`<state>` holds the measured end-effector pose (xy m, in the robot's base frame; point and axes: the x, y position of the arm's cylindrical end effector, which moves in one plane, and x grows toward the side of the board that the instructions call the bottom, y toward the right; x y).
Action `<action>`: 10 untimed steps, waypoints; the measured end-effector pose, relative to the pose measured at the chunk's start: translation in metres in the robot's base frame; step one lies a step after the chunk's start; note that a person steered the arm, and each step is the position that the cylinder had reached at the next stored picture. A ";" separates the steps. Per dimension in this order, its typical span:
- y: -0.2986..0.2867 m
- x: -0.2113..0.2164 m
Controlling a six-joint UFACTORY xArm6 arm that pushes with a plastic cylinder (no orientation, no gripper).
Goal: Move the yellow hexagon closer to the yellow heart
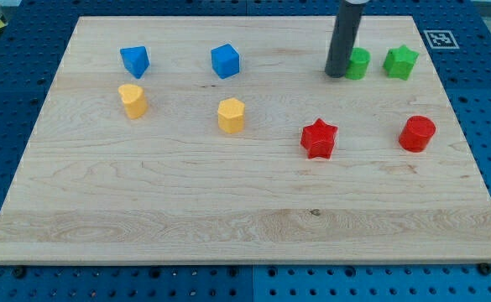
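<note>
Surface: a pale wooden board (245, 210) lying on a blue perforated bench (488, 101), with a small black-and-white marker (441, 39) at the board's top right corner.
Rod: a straight dark rod comes down from the view's top; my tip (336, 75) rests on the board near the top edge, right of centre.
Hand state: there are no jaws to spread or press together (only the bare rod), and it holds nothing.
Tip and neighbours: the tip stands just left of a green block (359, 64), close enough that I cannot tell whether they touch; its shape is partly hidden by the rod.
Green star (401, 62): just right of that green block, apart from it.
Yellow hexagon (232, 115): middle of the board, well apart from the tip, down and to the left.
Yellow heart (133, 100): left of the hexagon, with bare wood between them.
Blue blocks: a blue cube (225, 61) above the hexagon; another blue block (134, 60) above the heart.
Red blocks: a red star (319, 138) and a red rounded block (417, 133) on the right half.
</note>
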<state>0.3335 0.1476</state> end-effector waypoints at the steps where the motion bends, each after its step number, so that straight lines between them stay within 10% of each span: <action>1: 0.023 0.000; 10: -0.187 0.113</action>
<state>0.4462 -0.0390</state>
